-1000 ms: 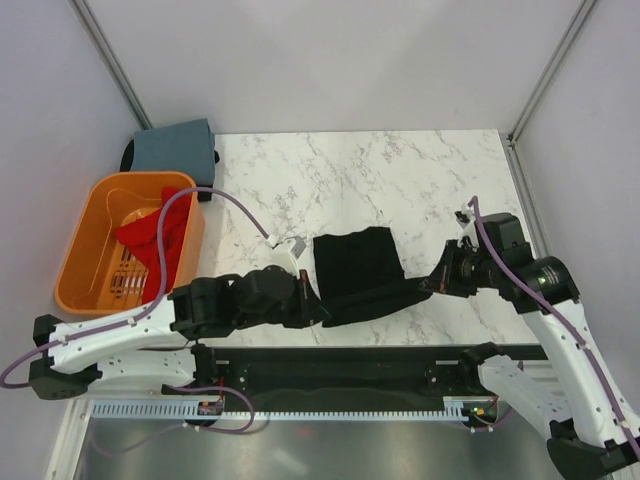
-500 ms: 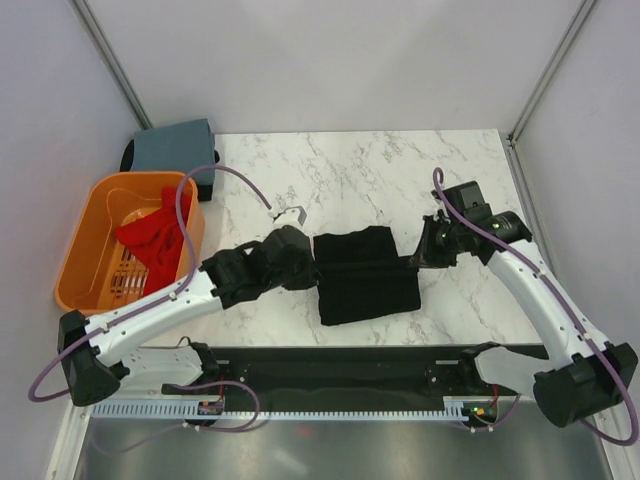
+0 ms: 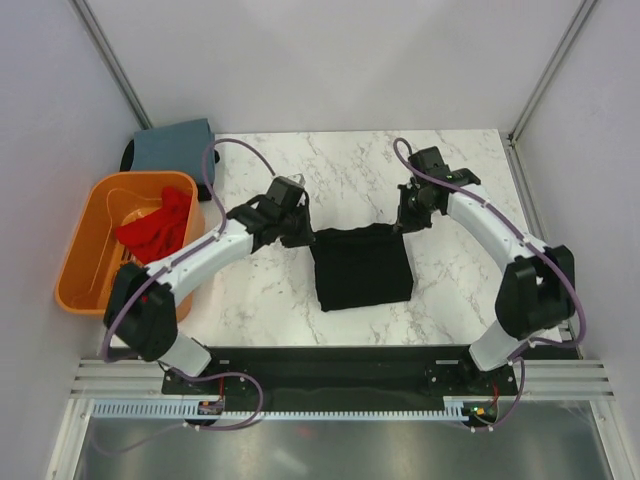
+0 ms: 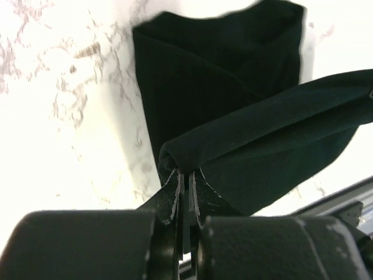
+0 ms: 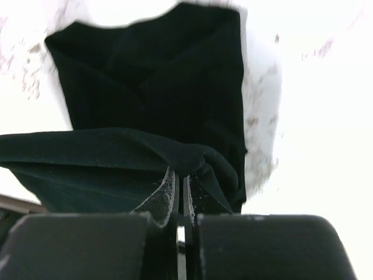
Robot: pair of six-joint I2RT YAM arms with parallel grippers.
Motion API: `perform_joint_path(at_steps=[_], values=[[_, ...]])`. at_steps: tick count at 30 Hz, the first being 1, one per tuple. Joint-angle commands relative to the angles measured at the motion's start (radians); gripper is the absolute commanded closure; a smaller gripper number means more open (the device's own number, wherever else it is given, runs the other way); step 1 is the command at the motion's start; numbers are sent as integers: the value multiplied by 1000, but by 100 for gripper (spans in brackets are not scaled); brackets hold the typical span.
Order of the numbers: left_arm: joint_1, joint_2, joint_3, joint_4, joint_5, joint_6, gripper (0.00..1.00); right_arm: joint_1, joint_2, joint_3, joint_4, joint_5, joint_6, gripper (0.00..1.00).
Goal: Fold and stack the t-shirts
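Black t-shirt (image 3: 362, 272), near corners inside left claw (image 3: 304, 238) and right claw (image 3: 402, 227).

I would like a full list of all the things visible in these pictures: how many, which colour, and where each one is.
black t-shirt: one, black, middle of the table, one edge held up by both grippers
red t-shirt: one, bright red, bunched in the basket
blue-grey t-shirt: one, slate blue-grey, folded, far left corner behind the basket
basket: one, orange, left side
table: one, white marble pattern
left gripper: one, black, shut on the black t-shirt
right gripper: one, black, shut on the black t-shirt
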Motion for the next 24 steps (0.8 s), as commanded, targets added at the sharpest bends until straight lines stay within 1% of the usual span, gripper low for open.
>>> perform_joint_path(at_steps=[1,4,5,9,10,11,13,14,15,16,17,18,19,20,21,22,24], values=[[62,124,101,30,53,118,98,-33,96,79,65,91,-43,100],[94,206,179,37,58,143,98,-44,177,110,108,98,-43,100],[111,264,202,37,68,152,98,-48,211,117,116,101,-37,100],[140,413,315,37,136,191,98,-74,277,140,169,121,-16,100],[147,439,357,37,144,194,97,-79,288,146,174,128,-10,100],[155,497,378,39,153,192,96,-84,311,153,180,136,-4,100],[187,575,447,36,188,186,87,-94,353,171,212,136,13,100],[187,576,470,31,209,183,80,-100,372,186,215,136,18,100],[206,612,495,27,243,183,62,-107,387,206,206,130,21,96],[213,625,551,15,289,183,57,-119,401,240,202,109,21,84],[215,628,582,-33,295,186,54,-123,413,257,191,102,22,42],[215,610,628,-50,291,194,49,-125,409,284,176,105,21,26],[215,588,638,-62,288,197,48,-125,397,294,168,120,18,15],[214,564,641,-77,280,195,46,-127,354,300,160,136,21,8],[212,530,639,-88,260,197,32,-127,328,295,154,136,22,6],[212,472,630,-93,248,194,31,-127,299,289,153,136,27,6],[206,408,594,-114,227,191,30,-121,204,254,145,136,39,5]])
